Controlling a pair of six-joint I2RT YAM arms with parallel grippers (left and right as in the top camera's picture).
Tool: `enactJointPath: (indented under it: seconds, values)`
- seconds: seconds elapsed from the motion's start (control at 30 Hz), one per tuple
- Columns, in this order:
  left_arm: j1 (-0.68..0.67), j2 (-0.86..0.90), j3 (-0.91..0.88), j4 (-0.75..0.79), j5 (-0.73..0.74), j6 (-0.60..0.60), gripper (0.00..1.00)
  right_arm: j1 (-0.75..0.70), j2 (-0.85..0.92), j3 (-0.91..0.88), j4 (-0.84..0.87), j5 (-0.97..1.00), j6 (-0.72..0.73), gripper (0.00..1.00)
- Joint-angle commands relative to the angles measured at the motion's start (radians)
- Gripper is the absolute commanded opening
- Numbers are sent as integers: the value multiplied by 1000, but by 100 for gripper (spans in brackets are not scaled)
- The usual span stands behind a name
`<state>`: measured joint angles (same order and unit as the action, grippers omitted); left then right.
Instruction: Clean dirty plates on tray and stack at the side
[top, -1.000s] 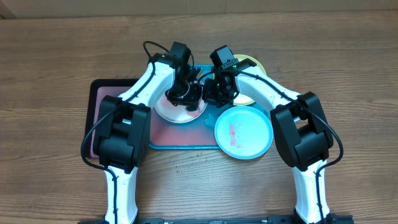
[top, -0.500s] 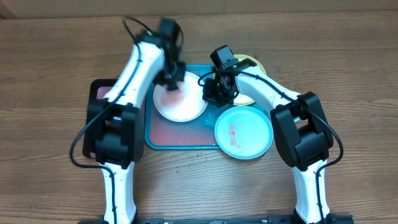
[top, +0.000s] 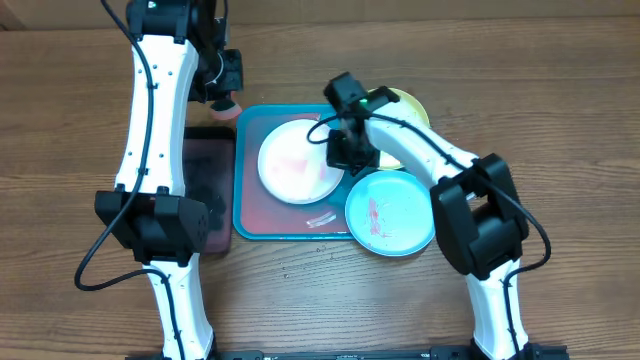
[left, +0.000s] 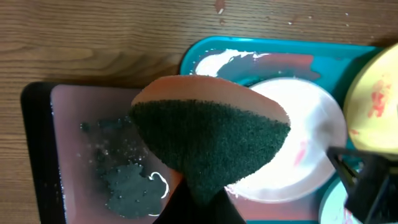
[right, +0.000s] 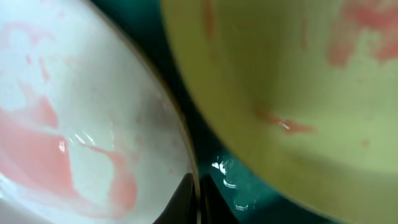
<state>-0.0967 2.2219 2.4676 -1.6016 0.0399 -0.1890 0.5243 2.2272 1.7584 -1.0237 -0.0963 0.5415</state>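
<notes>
Left tool (left: 199, 208) clamps sponge (left: 211, 137) just off tray (top: 243, 215) corner; right tool (right: 198, 202) pinches white plate (top: 295, 165) rim beside green plate (right: 280, 93).

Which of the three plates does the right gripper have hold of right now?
The white plate, in the middle of the tray: the right gripper pinches its right rim. The lime-green plate and light blue plate lie free.

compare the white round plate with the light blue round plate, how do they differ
The white round plastic plate lies inside the large teal plastic tray; the light blue round plastic plate sits over one tray corner, overlapping its rim. The white plate carries a broad pink wash; the blue one has thin red streaks near its centre. Both are round and smeared.
</notes>
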Motion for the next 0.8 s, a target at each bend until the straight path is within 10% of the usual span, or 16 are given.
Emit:
enactJointPath:
  seconds: [0.0, 0.77]
  values:
    - [26, -6, 22, -2, -7, -17, 4, 85, -94, 101, -78, 304, -18, 4]
    - [31, -6, 22, -32, -40, -13, 4, 502, -257, 180, -405, 1292, 274, 4]
